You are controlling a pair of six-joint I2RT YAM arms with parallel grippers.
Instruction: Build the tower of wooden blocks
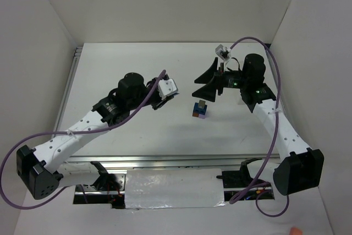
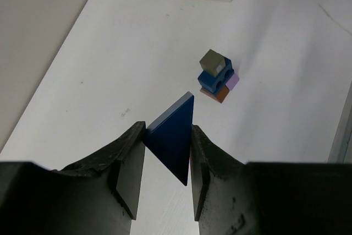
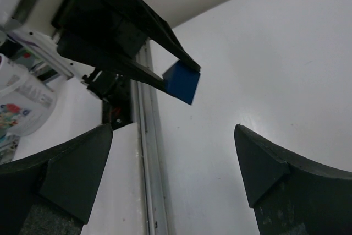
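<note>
One blue triangle [image 2: 171, 138] pinched in left hand [image 2: 168, 129], unseen from above; right hand [image 3: 173, 130] gaping.

White perforated arms [image 1: 74, 135], black joints [image 1: 131, 88], purple cables [image 1: 250, 38].

You can pass across the table [image 1: 165, 136] at lower centre; mid-frame, the wood block tower [image 1: 200, 109] and right gripper [image 1: 204, 81] block you.

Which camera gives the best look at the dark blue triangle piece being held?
The left wrist view: the blue triangle shows its broad face, pinched in the left gripper. The right wrist view catches only one end of it; in the top view it cannot be made out.
</note>
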